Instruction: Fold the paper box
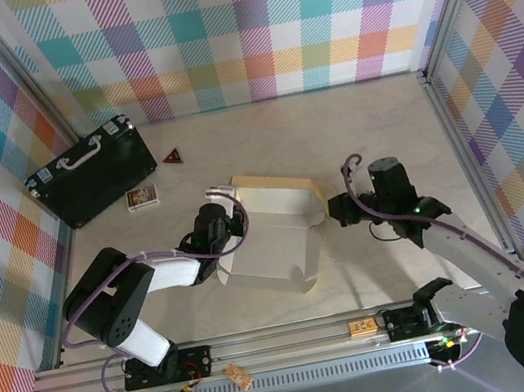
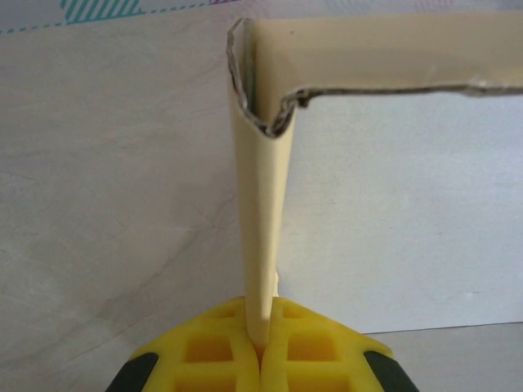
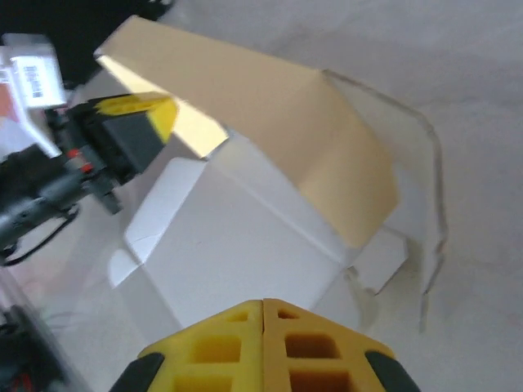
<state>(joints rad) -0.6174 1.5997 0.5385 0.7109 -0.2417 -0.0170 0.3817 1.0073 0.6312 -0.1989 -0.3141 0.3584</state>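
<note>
Overhead, the paper box (image 1: 272, 240) lay partly folded in the middle of the table (image 1: 350, 119), white inside up, a tan wall raised at its far side, well apart from the black case (image 1: 92, 172). From the left wrist, the left gripper (image 2: 261, 355) pinched an upright tan flap. From the right wrist, the right gripper (image 3: 262, 322) was pressed together on nothing, near the box's white panel.

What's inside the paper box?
Inside the paper box I see just its white cardboard floor and walls, nothing lying there. The raised tan flap covers the far part, so what's under it is hidden.
</note>
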